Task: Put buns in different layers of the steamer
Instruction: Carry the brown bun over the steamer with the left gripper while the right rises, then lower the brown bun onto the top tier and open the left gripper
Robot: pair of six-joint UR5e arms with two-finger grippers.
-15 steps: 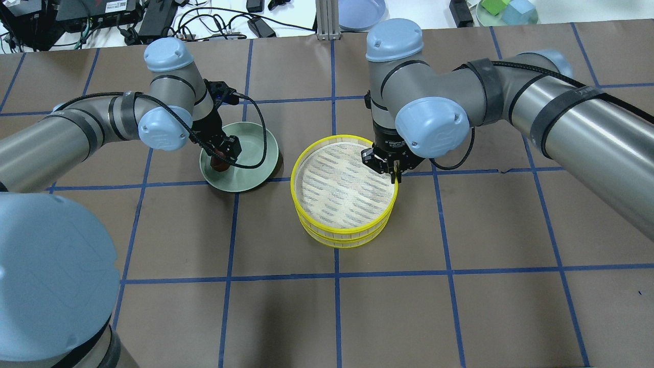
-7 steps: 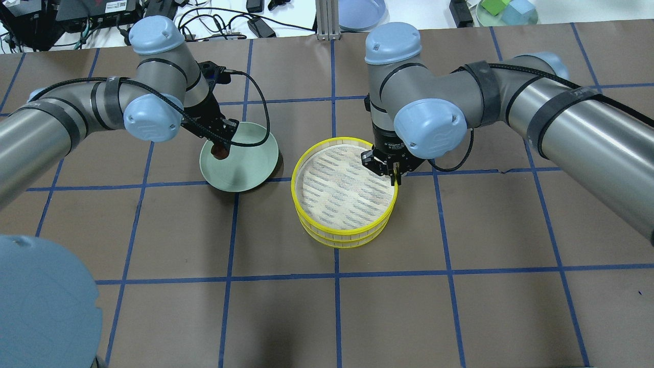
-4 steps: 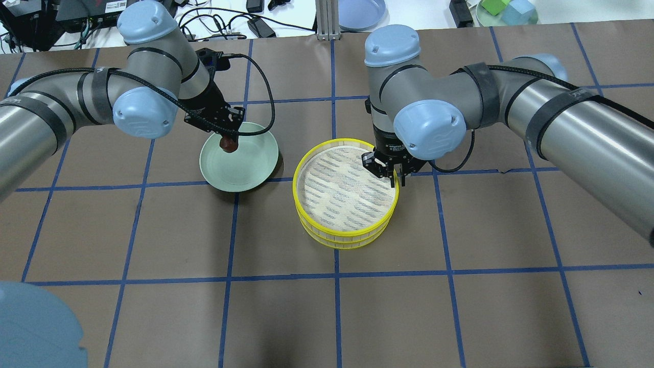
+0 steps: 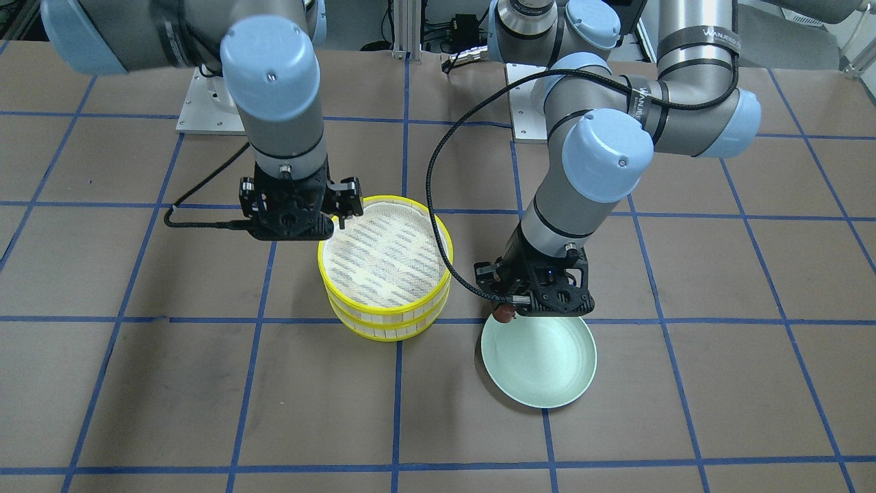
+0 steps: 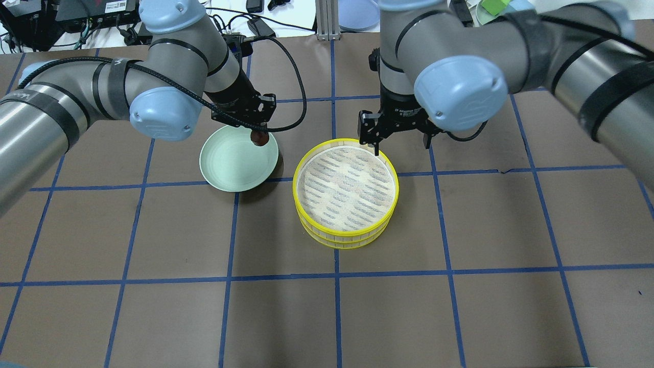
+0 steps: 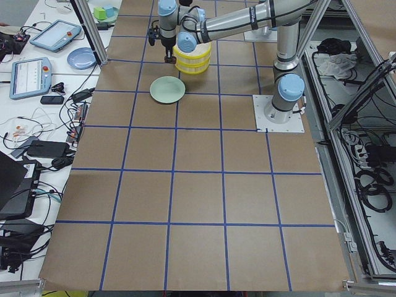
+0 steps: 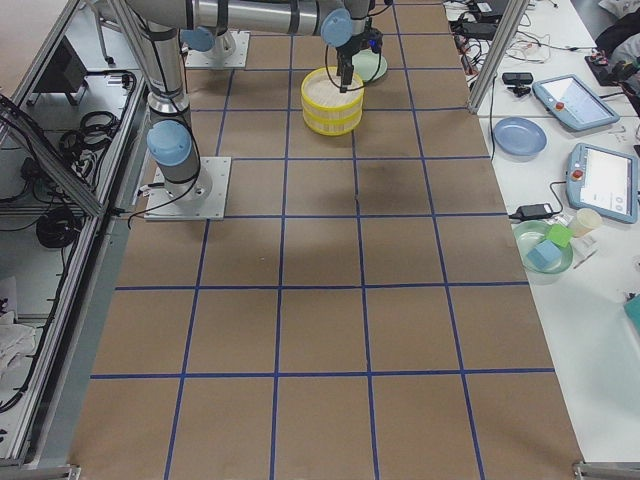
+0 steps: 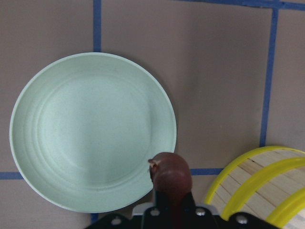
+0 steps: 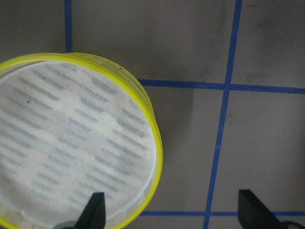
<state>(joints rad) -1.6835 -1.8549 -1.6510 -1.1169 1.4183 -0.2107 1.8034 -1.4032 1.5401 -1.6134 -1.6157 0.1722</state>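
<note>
Precariously pinching brown bun (image 5: 259, 139) in closed left pincer (image 5: 257, 132), risking a drop short of steamer (image 5: 347, 236) beneath gaping, empty right pincer (image 5: 401, 146).

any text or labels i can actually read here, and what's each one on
"WANJEEO", as best it reads: on the strap round the left arm.
White print on the right gripper: too blurred to read.
Label on the box behind the table: too small to read.
Steamer, plate, bun: none.
</note>
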